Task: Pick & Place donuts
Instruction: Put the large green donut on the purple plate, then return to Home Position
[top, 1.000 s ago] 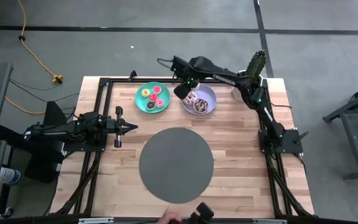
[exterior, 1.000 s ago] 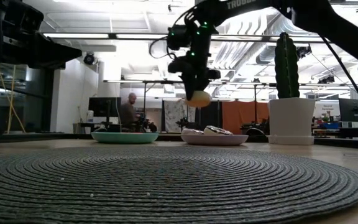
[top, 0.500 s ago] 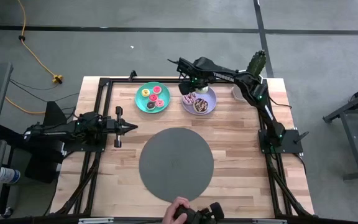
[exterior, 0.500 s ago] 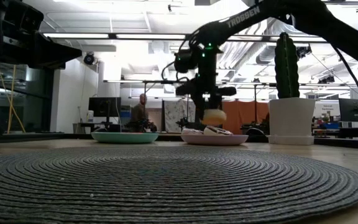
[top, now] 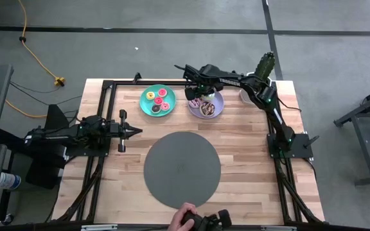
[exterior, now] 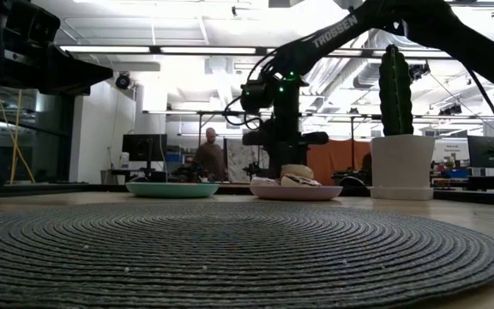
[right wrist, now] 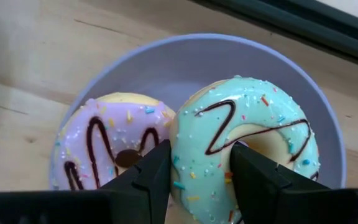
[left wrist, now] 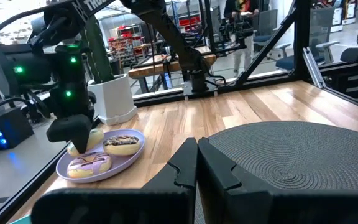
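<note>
Right gripper (right wrist: pixel 197 177): lowered over the lilac plate (right wrist: pixel 135 68) at the table's far edge, fingers clamped on the rim of the green-iced donut (right wrist: pixel 247 149), one finger outside the ring and one in its hole. In the left wrist view the same gripper (left wrist: pixel 73 134) sits right at plate level, so the donut appears to be at or just above the plate surface (contact itself cannot be confirmed).

Lilac plate, contents: green-iced donut, held; pink-striped donut (right wrist: pixel 107 146) lying flat and touching it on one side; chocolate-sprinkled donut (left wrist: pixel 123 143) beside them, seen from the left wrist.

Teal plate (top: pixel 145 102): just beside the lilac one, carrying several small donuts (top: pixel 157 101) in pink, red and yellow.

Left gripper (left wrist: pixel 194 165): parked well above the table's left side, fingers together, pointing toward the dark grey disc (top: pixel 182 169). Idle.

Other items: potted cactus (top: pixel 264 67) at the far right corner; a person's hand (top: pixel 184 215) at the near table edge.

Risks, as judged from here:
- The green-iced donut leans against the pink-striped one; on release it may settle tilted or ride up on its neighbour.
- The finger through the hole could drag the ring up again if the gripper lifts before opening fully.
- A crowded plate leaves little room; a sideways nudge could push a donut over the rim.
</note>
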